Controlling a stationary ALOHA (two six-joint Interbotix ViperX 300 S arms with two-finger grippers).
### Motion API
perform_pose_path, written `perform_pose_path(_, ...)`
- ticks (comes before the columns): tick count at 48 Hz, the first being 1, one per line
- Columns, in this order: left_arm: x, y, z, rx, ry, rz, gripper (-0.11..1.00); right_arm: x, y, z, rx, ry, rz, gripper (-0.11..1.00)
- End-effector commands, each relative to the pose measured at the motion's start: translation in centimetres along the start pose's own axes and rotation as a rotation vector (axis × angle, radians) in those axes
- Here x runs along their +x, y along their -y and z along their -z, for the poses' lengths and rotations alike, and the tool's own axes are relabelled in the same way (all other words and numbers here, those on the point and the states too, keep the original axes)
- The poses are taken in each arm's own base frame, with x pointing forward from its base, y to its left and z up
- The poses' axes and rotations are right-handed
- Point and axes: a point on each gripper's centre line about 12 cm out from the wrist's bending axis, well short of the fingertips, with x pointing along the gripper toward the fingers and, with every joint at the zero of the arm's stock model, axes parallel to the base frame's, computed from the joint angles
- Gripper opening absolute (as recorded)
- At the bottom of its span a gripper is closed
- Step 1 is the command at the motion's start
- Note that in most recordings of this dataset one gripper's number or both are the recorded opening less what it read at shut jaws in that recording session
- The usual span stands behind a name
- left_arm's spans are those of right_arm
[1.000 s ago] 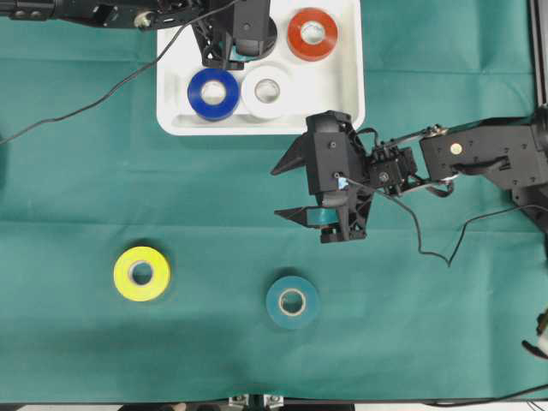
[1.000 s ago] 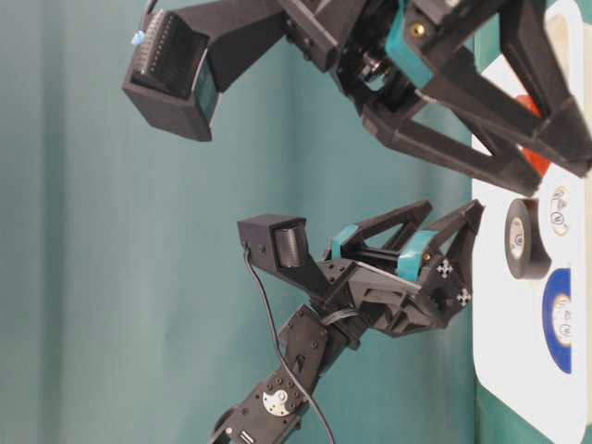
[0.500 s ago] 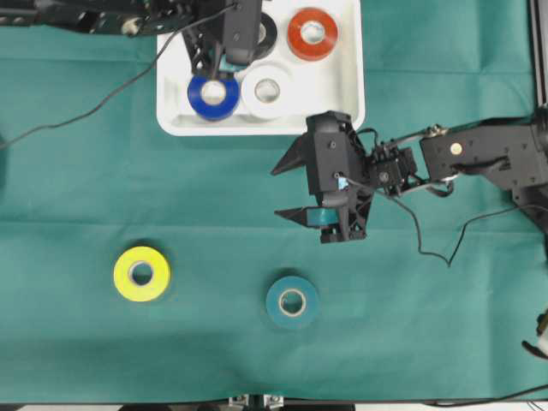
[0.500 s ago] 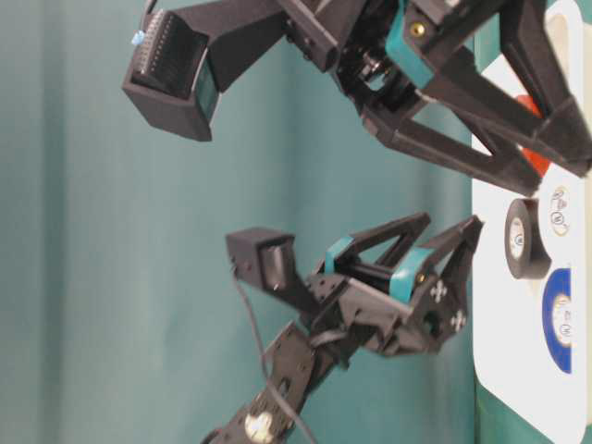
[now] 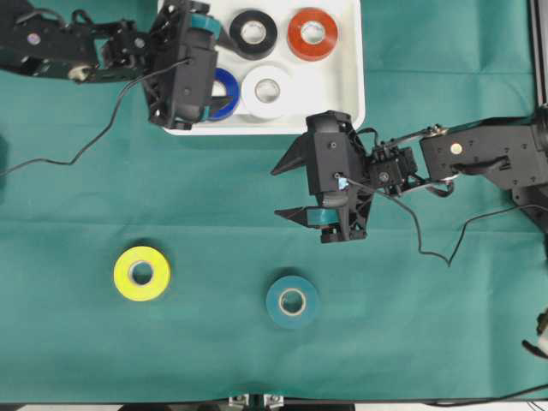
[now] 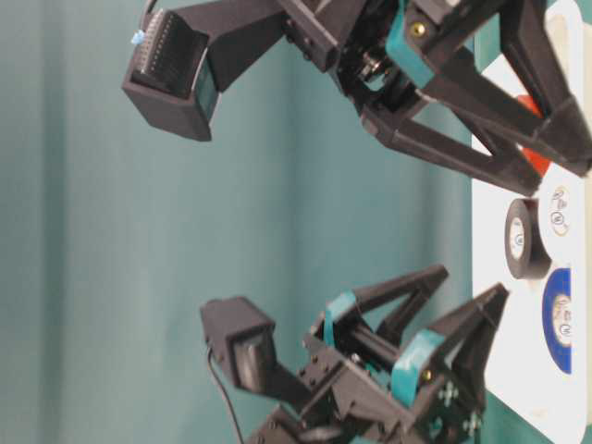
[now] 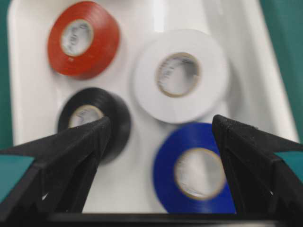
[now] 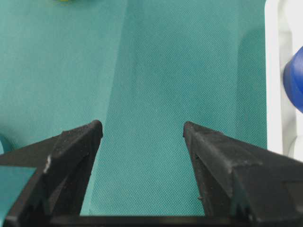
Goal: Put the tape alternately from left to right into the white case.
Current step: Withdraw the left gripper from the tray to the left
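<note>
The white case [image 5: 342, 94] lies at the top of the overhead view. In it are a black roll of tape [image 5: 252, 32], a red-orange roll [image 5: 312, 32], a white roll [image 5: 267, 88] and a blue roll [image 5: 227, 92], the blue one half hidden under my left gripper [image 5: 210, 68]. That gripper hangs open and empty over the case's left part; in its wrist view the black roll [image 7: 94, 118] and blue roll [image 7: 196, 170] lie below its fingertips. A yellow roll [image 5: 141, 273] and a teal roll [image 5: 293, 301] lie on the cloth. My right gripper [image 5: 276, 193] hovers open and empty below the case.
Green cloth [image 5: 445, 342] covers the table. A black cable [image 5: 86, 141] trails from the left arm and another [image 5: 437, 248] from the right arm. A metal frame [image 5: 539, 51] runs along the right edge. The case's rim [image 8: 274, 71] shows right of the right gripper.
My left gripper has drawn back leftwards from over the black roll to the case's left edge, still open. The black roll lies uncovered. The right arm has not moved.
</note>
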Motion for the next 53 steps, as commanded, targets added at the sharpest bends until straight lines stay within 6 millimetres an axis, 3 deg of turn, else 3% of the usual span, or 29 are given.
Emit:
perform_pose_path(1,-1.2,0.0,-0.9,-0.019,0.037,-0.011,0.74,-0.4,-0.3,-1.0,-0.007,0.033,-0.011,0.76)
perform_pose_path(53,-5.8,7.8,-0.4,-0.208,0.019,0.175,0.74,-0.4,-0.3,-1.0,-0.007,0.03,-0.008,0.76)
